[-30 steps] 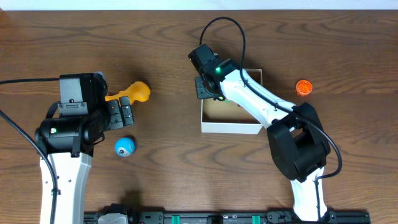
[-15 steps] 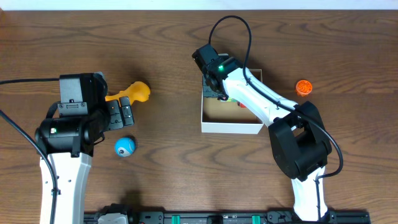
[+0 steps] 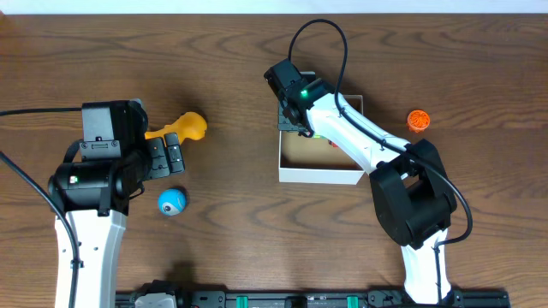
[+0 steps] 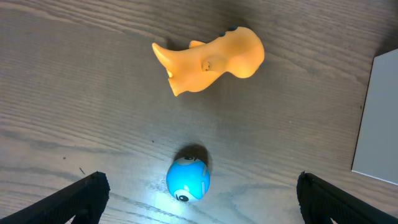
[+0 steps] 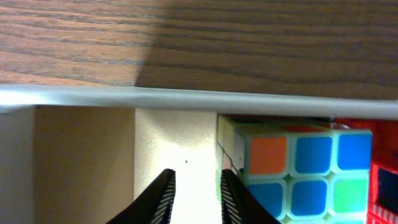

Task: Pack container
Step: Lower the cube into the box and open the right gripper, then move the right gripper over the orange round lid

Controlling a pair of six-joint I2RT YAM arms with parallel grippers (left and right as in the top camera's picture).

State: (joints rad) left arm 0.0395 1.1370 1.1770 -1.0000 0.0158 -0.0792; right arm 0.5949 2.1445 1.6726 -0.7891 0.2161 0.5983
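Note:
The container (image 3: 318, 176) is a shallow white box with a brown inside, right of the table's middle. Its far wall (image 5: 124, 96) crosses the right wrist view, and its side shows at the edge of the left wrist view (image 4: 379, 118). A colour cube (image 5: 298, 168) lies inside it by the far wall. My right gripper (image 3: 295, 121) hangs over the box's far left corner. Its fingers (image 5: 194, 196) are a narrow gap apart, empty, just left of the cube. My left gripper (image 4: 198, 202) is wide open and empty above a blue ball (image 4: 188, 178).
A yellow-orange toy animal (image 3: 184, 127) lies beyond the blue ball (image 3: 171, 202) on the left; it also shows in the left wrist view (image 4: 211, 59). A small orange ball (image 3: 418, 120) lies right of the box. Something red (image 5: 385, 186) sits beside the cube.
My right gripper moved slightly right, still over the box's far left corner. The box shifted slightly right. The left arm has not moved.

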